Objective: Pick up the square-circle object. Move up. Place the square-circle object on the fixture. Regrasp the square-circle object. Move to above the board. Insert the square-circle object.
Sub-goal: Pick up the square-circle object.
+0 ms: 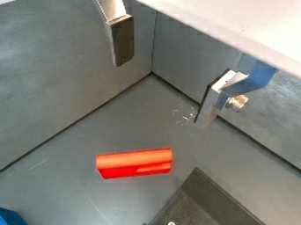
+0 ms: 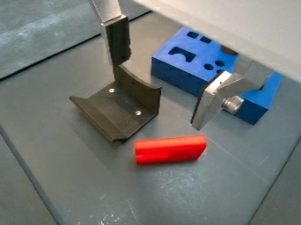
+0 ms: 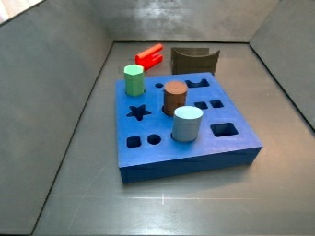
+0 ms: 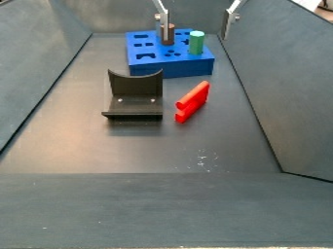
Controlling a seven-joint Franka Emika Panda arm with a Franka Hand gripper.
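Both fingers [image 2: 209, 98] of our gripper [image 2: 165, 75] stand spread wide with nothing between them; in both wrist views the silver plates hang apart above the floor, and we see the red square-circle object [image 2: 170, 149] lying flat on the grey floor below them, untouched. The gripper [image 4: 196, 21] shows in a side view only as finger tips high above the square-circle object. In that same view the square-circle object [image 4: 192, 101] lies just right of the fixture [image 4: 132, 94], near it but apart, and nearer to us than the board. On the board [image 3: 185, 138] we see a green hexagonal peg [image 3: 133, 79], a brown cylinder [image 3: 175, 97] and a pale teal cylinder [image 3: 186, 123] standing upright.
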